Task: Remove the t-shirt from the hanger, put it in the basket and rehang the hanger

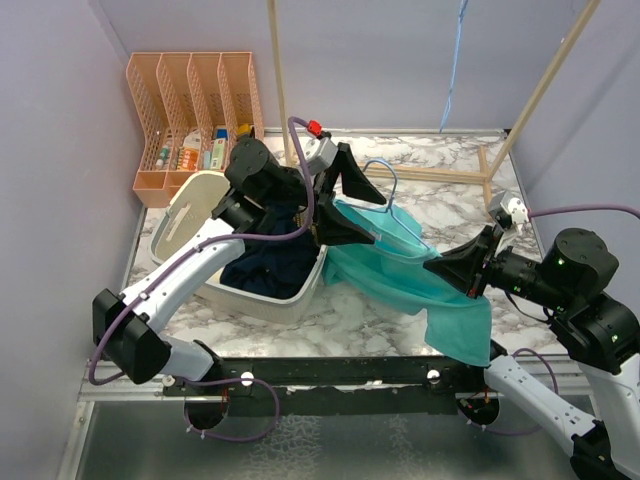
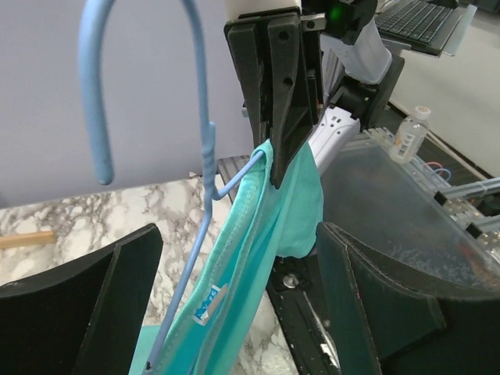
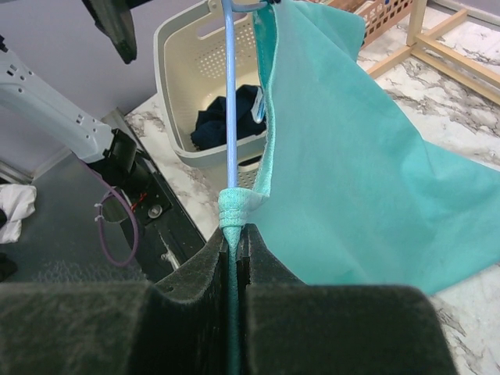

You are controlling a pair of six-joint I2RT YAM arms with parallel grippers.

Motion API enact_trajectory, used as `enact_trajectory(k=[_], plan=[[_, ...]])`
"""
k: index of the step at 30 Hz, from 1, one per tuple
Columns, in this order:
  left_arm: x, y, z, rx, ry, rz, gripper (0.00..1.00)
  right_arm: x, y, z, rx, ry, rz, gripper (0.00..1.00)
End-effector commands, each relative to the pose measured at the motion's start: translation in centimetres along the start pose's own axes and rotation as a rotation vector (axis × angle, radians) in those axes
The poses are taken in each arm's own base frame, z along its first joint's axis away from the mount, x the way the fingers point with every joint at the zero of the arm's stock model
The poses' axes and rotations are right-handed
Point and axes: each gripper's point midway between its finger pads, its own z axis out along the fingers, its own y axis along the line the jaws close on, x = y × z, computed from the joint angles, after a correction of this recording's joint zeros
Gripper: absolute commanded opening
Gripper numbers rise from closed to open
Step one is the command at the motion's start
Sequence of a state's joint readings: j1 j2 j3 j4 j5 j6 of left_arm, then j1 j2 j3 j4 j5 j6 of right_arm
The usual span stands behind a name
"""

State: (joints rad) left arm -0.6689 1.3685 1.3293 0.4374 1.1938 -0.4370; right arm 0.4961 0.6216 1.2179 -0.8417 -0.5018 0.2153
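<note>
A teal t-shirt [image 1: 400,265] hangs on a blue wire hanger [image 1: 385,178] held above the marble table. My right gripper [image 1: 435,266] is shut on the shirt's bunched edge where it wraps the end of the hanger's arm; the right wrist view shows the fabric [image 3: 328,156] and the blue wire [image 3: 231,101] running out of the closed gripper [image 3: 237,234]. My left gripper [image 1: 380,218] is open. In the left wrist view its fingers [image 2: 78,312] stand either side of the shirt's collar [image 2: 250,258] and the hanger [image 2: 205,148], not touching them.
A white laundry basket [image 1: 190,215] with dark clothes [image 1: 270,265] stands under the left arm; it also shows in the right wrist view [image 3: 176,86]. A peach file organizer [image 1: 190,100] is at the back left. A wooden rack frame [image 1: 480,172] stands at the back right.
</note>
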Motion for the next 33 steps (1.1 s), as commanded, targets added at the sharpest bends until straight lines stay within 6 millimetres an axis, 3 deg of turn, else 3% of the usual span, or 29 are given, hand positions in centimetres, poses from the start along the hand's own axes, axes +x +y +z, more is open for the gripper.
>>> enact_trajectory(k=[1,4,6,10,11,16,17,18,19,23,29,33], plan=[[-1.4,-0.4,0.4,0.055,-0.014,0.006,0.81,-1.3,1.0,0.0,-0.054,-0.053,-0.038,0.01],[-1.0,0.5,0.6,0.045,-0.004,-0.032,0.80,-1.5,1.2,0.1,-0.066,-0.062,-0.037,0.01],[-0.9,0.8,0.7,0.046,-0.001,-0.040,0.71,-1.6,1.3,0.1,-0.070,-0.067,-0.038,0.01],[-0.8,1.1,0.8,0.044,0.005,-0.056,0.26,-1.8,1.2,0.1,-0.064,-0.074,-0.038,0.01],[-0.7,1.1,0.8,0.045,0.010,-0.062,0.19,-1.8,1.2,0.0,-0.063,-0.075,-0.036,0.01],[0.2,1.2,0.7,0.046,0.028,-0.075,0.16,-2.1,1.4,-0.1,-0.066,-0.088,-0.030,0.01],[0.4,1.2,0.6,0.048,0.029,-0.078,0.13,-2.1,1.4,-0.1,-0.070,-0.091,-0.028,0.01],[0.6,1.2,0.6,0.049,0.029,-0.080,0.02,-2.2,1.5,-0.1,-0.072,-0.094,-0.027,0.01],[0.6,1.2,0.6,0.050,0.030,-0.084,0.00,-2.2,1.5,-0.1,-0.072,-0.096,-0.027,0.01],[0.5,1.0,0.6,0.055,0.028,-0.077,0.00,-2.1,1.1,0.1,-0.058,-0.092,-0.020,0.02],[-0.5,1.5,0.6,0.022,0.016,-0.040,0.00,-1.2,-0.5,-0.4,0.049,-0.074,0.008,0.46],[-1.7,2.1,0.4,0.004,0.017,-0.015,0.00,0.1,-1.7,-1.7,0.147,-0.063,0.032,0.61]])
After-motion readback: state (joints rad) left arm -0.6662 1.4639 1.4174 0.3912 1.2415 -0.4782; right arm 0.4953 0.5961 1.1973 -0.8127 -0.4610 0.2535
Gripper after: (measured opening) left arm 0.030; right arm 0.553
